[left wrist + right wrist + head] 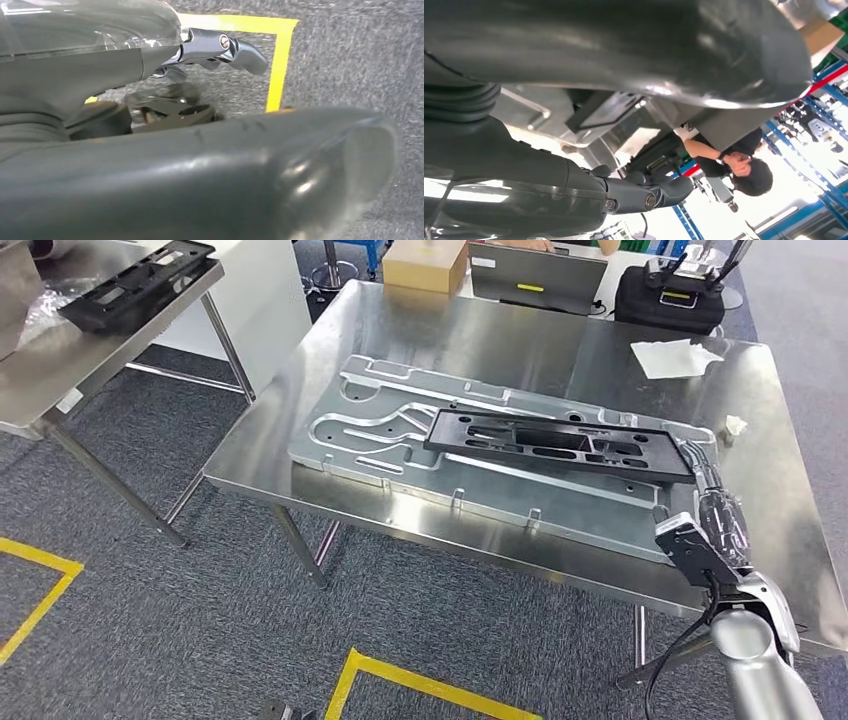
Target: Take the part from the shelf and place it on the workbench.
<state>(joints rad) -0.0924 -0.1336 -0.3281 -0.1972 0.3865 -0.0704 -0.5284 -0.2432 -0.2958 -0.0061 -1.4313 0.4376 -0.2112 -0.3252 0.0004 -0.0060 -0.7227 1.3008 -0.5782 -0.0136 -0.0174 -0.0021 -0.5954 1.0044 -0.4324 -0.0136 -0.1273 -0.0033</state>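
Observation:
The long black part (560, 440) lies flat on the silver fixture plate (400, 400) on the steel workbench (560, 350). My right hand (715, 510) reaches over the bench's near right edge, its fingertips at the part's right end. In the right wrist view the part's end (601, 112) sits between the thick thumb and the darker fingers (649, 195), with a gap to the fingers. My left hand (200, 165) hangs over the carpet, fingers (235, 47) stretched out and holding nothing.
A second steel table (90, 360) at the left carries another black part (135, 285). On a white table behind the bench stand a cardboard box (425, 262), a grey laptop (538, 278) and a black case (668, 300); on the bench lies a white cloth (675, 357). Yellow tape (420, 685) marks the floor. A person (744, 170) stands behind the bench.

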